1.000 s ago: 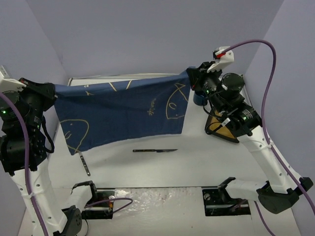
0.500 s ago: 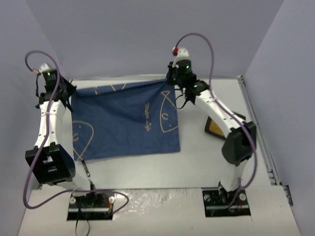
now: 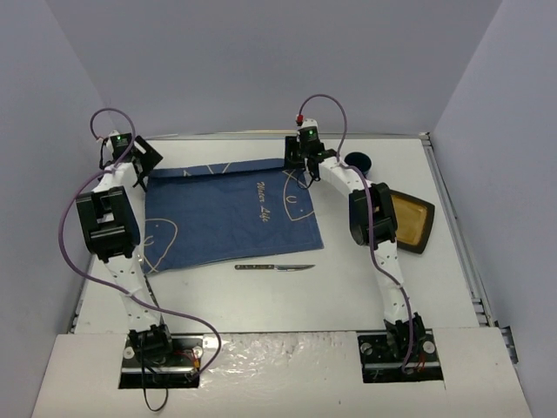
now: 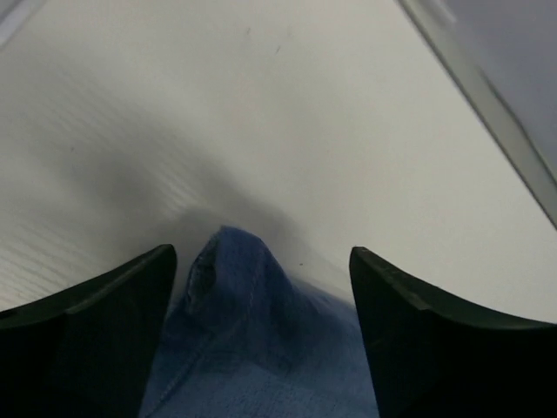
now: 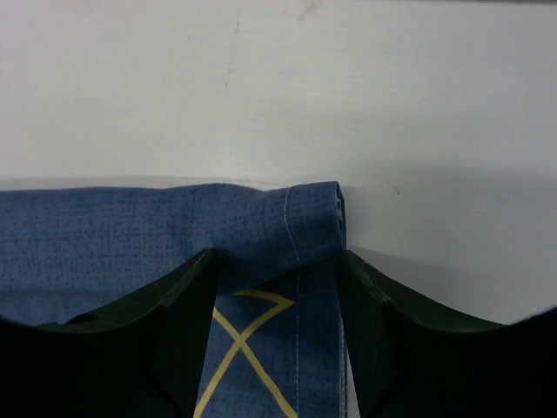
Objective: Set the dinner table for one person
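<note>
Dinner table [image 3: 348, 292], a large white top edged with a thin metal rim, is seen across the whole floor of the overhead view, with both arms stretched over it toward its far edge. A dark blue cloth [image 3: 231, 213] with pale fish drawings is spread out, its far edge folded over, on the far left-centre part of the table. A short line of pale script [image 3: 265, 198] is printed on its right half, reading "Water Life".

The left gripper [image 3: 146, 161] is held at the cloth's far left corner. In the left wrist view its fingers [image 4: 96, 331] are spread wide, the bunched corner is seen in the gap between them, and bare white table is seen beyond. The right gripper [image 3: 298, 162] is held at the far right corner. Its fingers [image 5: 174, 335] are parted, and a strip of hemmed cloth with a yellow crossed line is framed between them. The table lies just past the fingertips.

A table knife [image 3: 274, 267] is laid just beside the cloth's near edge, apart from it. A dark round bowl [image 3: 357, 161] is set near the far edge, right of the right gripper. An amber squarish dish [image 3: 411, 219] with a dark rim is partly hidden by the right arm.
</note>
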Robot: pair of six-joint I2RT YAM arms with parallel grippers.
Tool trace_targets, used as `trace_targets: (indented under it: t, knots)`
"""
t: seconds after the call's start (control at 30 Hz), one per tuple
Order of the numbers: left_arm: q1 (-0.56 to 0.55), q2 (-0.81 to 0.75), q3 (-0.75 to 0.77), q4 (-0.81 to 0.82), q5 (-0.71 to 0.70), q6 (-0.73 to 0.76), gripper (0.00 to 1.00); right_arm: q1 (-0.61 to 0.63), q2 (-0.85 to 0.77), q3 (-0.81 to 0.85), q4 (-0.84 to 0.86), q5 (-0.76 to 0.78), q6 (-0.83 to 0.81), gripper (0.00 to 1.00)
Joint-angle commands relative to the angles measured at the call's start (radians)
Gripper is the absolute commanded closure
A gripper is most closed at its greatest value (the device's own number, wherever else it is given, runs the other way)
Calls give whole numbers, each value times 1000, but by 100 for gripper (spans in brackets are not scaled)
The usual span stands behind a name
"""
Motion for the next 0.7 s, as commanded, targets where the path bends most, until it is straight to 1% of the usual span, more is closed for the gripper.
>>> trace_targets:
  t: [0.0,0.1,0.17,0.27,0.33,0.4,0.43,0.53,0.6,0.67]
  knots:
    - [8,-171,91,163,-9,64,16,-19,-195,56,126,72,-12,36]
    - [-3,-241,57,179,-5,99,13,-22,-267,-7,157,77,-17,33]
    - [-28,-331,-22,196,-15,150,13,-22,-351,-89,190,47,-24,33]
    - [-76,-440,-129,177,-51,214,13,-19,-437,-202,194,-32,-43,32]
    - [-124,-515,-209,138,-77,239,13,-11,-499,-298,193,-71,-54,32]
    - [-171,-569,-274,60,-137,240,13,-1,-546,-424,189,-90,-55,32]
    - [-185,-600,-327,38,-146,227,13,10,-575,-458,189,-86,-54,31]
    - [-240,-641,-436,33,-184,201,11,42,-626,-573,191,-67,-53,27]
    - [-296,-621,-458,3,-222,201,8,69,-656,-666,191,-42,-71,21]
    - [-351,-596,-455,-25,-265,212,4,98,-668,-719,188,-20,-84,16]
